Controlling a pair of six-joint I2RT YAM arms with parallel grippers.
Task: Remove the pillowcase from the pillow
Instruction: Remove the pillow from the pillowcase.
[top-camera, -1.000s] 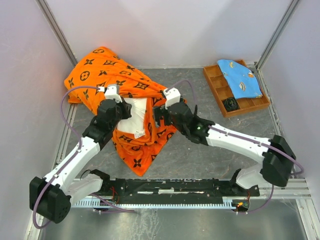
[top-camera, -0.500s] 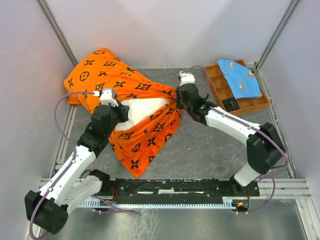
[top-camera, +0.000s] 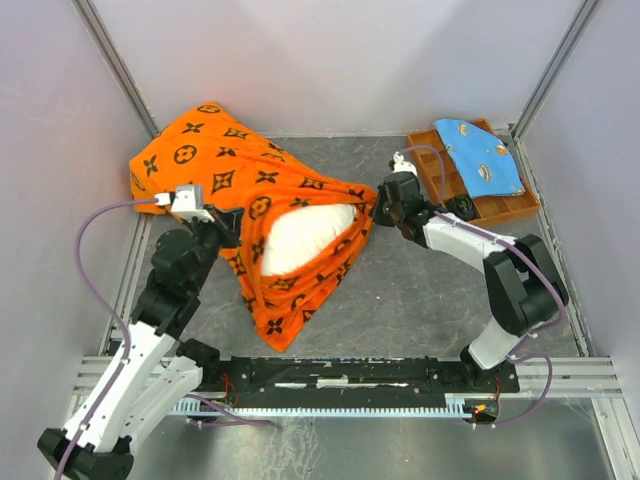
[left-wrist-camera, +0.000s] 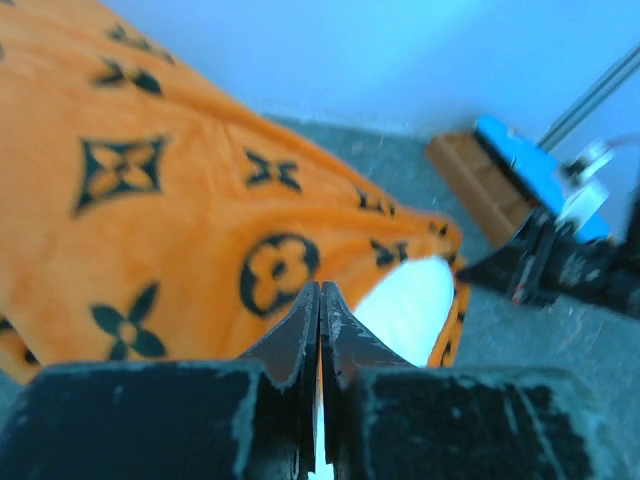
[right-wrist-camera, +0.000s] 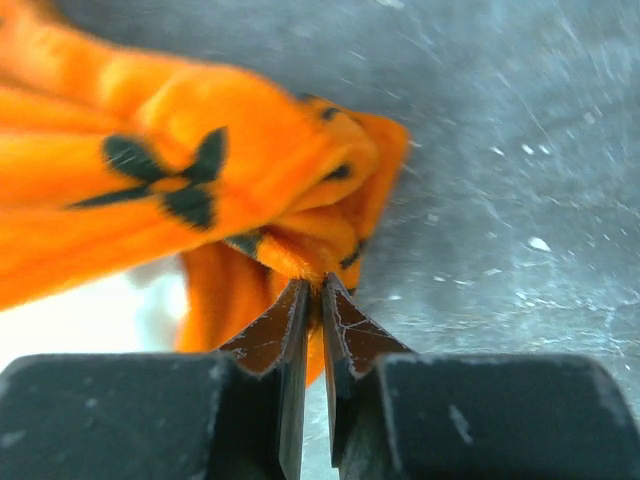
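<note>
The pillowcase (top-camera: 220, 175) is spread over the back left of the bench (top-camera: 430, 290), and its mouth is held by the right arm only. The pillow (top-camera: 305, 238) is exposed in that opening but is otherwise covered. The left jaws are shut on nothing, in the air above the case, and the right jaws are pinched on a bunched fold at its right corner. The case is judged to be soft, plush and limp: it is likely to bunch and stretch rather than slide, and a thin hem may be lost from so narrow a pinch, so a thicker gather of hem or the closed far end is thought the safer hold. The pillow is judged light and squashy, and apt to be dragged along by the clinging fabric unless it is pinned or taken by a corner. The whole layout is given only by the top view: the span of the mouth, and a tray (top-camera: 505, 208) with a blue cloth (top-camera: 480, 155) at the back right, clear of the work. The grips cannot be read there. The shut tips are shown empty by the left wrist view, and by the right wrist view the fold is seen caught at the very tips only.
</note>
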